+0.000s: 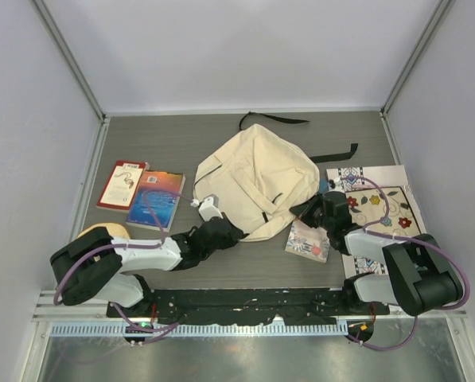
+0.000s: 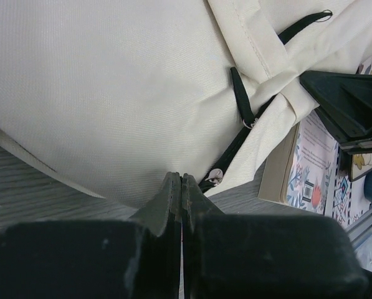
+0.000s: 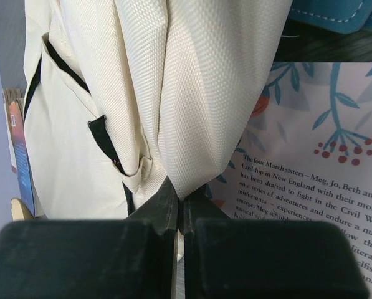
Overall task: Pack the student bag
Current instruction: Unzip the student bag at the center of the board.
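Jaws of the right gripper [image 3: 179, 190] are pinching a fold of the student bag [image 1: 257, 179], just above a paperback [image 1: 307, 241]. Those of the left gripper [image 2: 181, 180] are pressing together at the bag's near edge; I cannot tell whether any fabric is caught. The bag is lying mid-way across the counter [image 1: 173, 143], with a blue book [image 1: 156, 199] lying to its left.

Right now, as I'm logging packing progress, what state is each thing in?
student bag: lying flat, one fold lifted by the right jaws; open or zipped cannot be told.
left gripper: jaws shut at the bag's edge; pinch unclear.
right gripper: jaws shut on bag fabric.
red book: closed, flat, outside the bag.
blue book: closed, flat, outside the bag.
floral book: closed, back cover up, partly under the bag.
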Tool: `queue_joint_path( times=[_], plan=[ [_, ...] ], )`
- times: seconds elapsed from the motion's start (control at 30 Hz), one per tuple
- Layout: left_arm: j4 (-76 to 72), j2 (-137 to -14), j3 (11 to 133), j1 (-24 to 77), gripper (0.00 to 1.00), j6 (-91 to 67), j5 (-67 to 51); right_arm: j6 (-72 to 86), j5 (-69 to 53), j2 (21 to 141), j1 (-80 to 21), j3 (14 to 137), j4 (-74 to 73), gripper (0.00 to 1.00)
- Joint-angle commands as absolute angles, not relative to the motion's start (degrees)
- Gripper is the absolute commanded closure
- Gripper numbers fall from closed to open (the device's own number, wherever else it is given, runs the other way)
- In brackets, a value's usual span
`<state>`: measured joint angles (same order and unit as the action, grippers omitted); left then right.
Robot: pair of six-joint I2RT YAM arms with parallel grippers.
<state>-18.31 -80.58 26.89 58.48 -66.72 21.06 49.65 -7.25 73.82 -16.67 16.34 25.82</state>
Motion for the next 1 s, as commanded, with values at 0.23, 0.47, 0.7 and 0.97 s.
queue_joint_path(
  times=[0.23, 0.47, 0.7, 0.97],
  plan=[
    [-8.3, -73.0, 26.7, 58.6, 1.0, -61.8, 25.9, 47.5, -13.8, 74.6, -12.7, 20.1, 28.3, 0.78],
    [-11.6, -74.3, 28.7, 58.6, 1.0, -61.0, 23.7, 50.3, -23.7, 66.5, -12.7, 18.7, 19.2, 0.44],
    [-12.4, -75.8, 31.0, 58.6, 1.0, -59.2, 21.5, 58.5, -29.8, 58.6, -14.1, 14.4, 16.8, 0.43],
    [-12.0, -74.9, 31.5, 58.7, 1.0, -58.1, 20.7, 55.4, -12.1, 47.1, -17.8, 16.3, -6.1, 0.43]
  ],
)
